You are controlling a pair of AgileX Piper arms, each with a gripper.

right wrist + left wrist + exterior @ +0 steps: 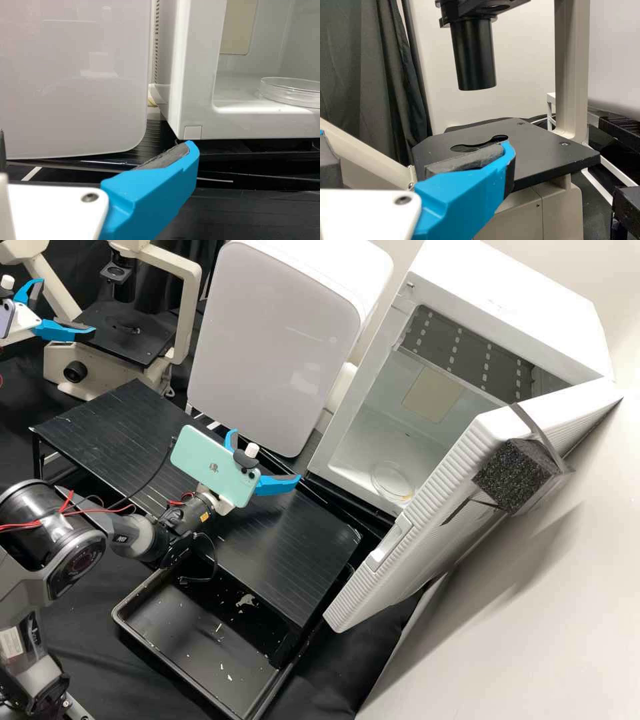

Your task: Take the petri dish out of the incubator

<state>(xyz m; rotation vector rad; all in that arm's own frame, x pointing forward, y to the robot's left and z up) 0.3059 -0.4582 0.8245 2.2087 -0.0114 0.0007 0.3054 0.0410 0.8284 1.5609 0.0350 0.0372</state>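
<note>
The right gripper (267,455) is hanging over the black stand (303,543), its jaws standing wide apart and holding nothing. The incubator's (567,327) door (400,577) is standing open, and the petri dish (392,481) is lying flat on the floor inside, near the front lip; the step in hand is probably reaching for it. The next move is calling for easing the jaws over that lip, clear of the door, and closing gently on the dish's side. The left gripper (67,305) is hanging near the microscope (127,340), jaws also apart. A white box (267,340) is standing beside the incubator, a tray (193,647) is sitting below the stand, and a black curtain (370,75) is draping behind the microscope.
</note>
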